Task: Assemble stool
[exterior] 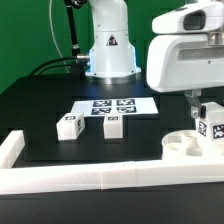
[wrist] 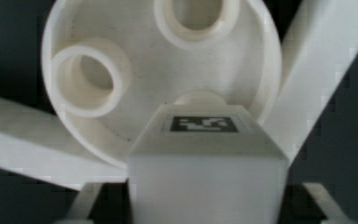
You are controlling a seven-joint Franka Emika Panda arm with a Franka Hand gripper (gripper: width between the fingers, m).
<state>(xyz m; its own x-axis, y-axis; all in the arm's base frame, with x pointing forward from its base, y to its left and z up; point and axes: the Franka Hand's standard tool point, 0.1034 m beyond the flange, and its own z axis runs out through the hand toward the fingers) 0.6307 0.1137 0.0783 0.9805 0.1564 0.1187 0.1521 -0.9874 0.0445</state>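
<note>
In the lower right of the exterior view, the gripper (exterior: 205, 112) is clamping one short white leg (exterior: 209, 128) between its two fingers. It is holding the leg upright with the black-and-white tag facing the camera. The leg is hanging directly below the gripper, over the right-hand part of the round white seat (exterior: 180, 146). The seat is lying flat on the black table (exterior: 40, 100) in the lower right of the frame, just inside the white border rail (exterior: 90, 178). From this view I cannot tell whether the leg's lower end is touching the seat.

In the wrist view the tagged leg (wrist: 202, 160) is filling the middle of the picture. The seat (wrist: 149, 100) is showing beyond it with two round sockets (wrist: 91, 68) open. The leg's far end is sitting close to a raised boss on the disc, but contact is unclear.

A second leg (exterior: 68, 126) and a third leg (exterior: 112, 125) are lying well apart from the gripper. They are left of centre in the exterior view, just below the marker board (exterior: 112, 104).
</note>
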